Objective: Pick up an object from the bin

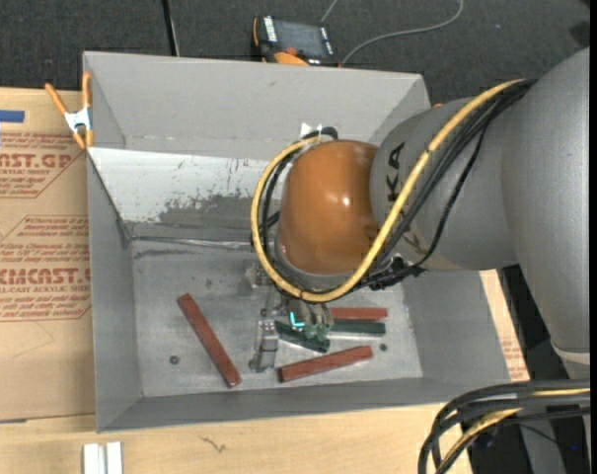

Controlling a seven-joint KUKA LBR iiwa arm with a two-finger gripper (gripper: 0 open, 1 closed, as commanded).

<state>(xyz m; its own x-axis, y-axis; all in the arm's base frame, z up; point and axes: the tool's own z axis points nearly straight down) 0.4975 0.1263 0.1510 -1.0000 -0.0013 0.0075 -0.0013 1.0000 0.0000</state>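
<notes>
Gripper [269,347] down near the floor of the grey bin [160,265], its opening impossible to tell, short red-brown stick [325,362] just right of it, longer red-brown stick [207,340] slanting to its left

The arm [495,196] is cut off by the right edge, and its orange cover [328,215] hides the middle of the floor of the bin [111,265]. The upper part of the tool [268,349] is under this cover. A red-brown bar [362,315] near the right wall has its left end hidden by the arm. Beside the tool a green piece [310,336] is too small to tell what it is. A dark speck [175,360] near the front left corner is also too small to name.
</notes>
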